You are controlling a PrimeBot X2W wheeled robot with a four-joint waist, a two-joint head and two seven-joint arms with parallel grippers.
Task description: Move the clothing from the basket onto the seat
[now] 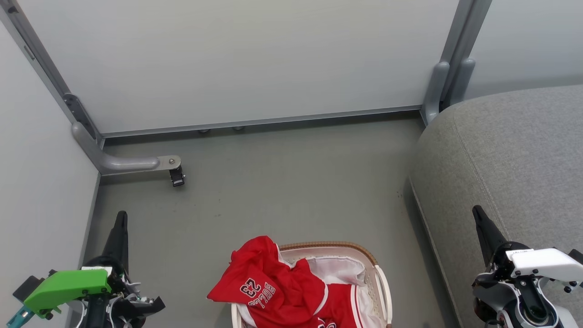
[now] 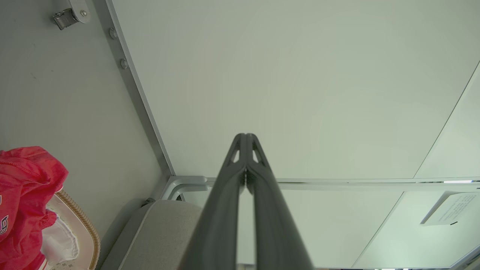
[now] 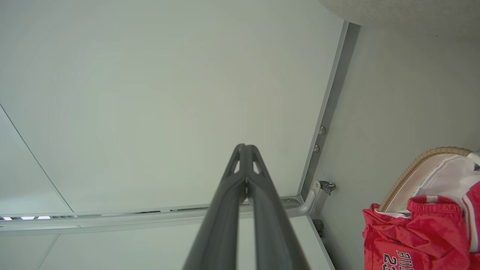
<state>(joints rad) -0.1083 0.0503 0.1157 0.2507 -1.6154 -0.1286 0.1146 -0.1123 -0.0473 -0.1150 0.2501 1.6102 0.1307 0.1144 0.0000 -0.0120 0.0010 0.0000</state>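
The red clothing [image 1: 282,284] with white lettering lies heaped in the cream basket [image 1: 380,284] at the bottom centre of the head view, one part draped over the basket's left rim. The white liner [image 1: 339,269] shows behind it. The grey seat [image 1: 510,155] fills the right side. My left gripper [image 1: 120,216] stands at the lower left, shut and empty, well left of the basket. My right gripper [image 1: 477,210] is shut and empty over the seat's near edge. The wrist views show the left gripper [image 2: 245,135] and the right gripper [image 3: 245,146] with tips together, and the clothing [image 2: 22,195] [image 3: 420,232] at the edges.
Pale partition walls [image 1: 237,59] close in the back and left. A grey metal foot with a caster [image 1: 175,175] juts onto the floor at the left. Open grey floor [image 1: 282,182] lies between the walls, basket and seat.
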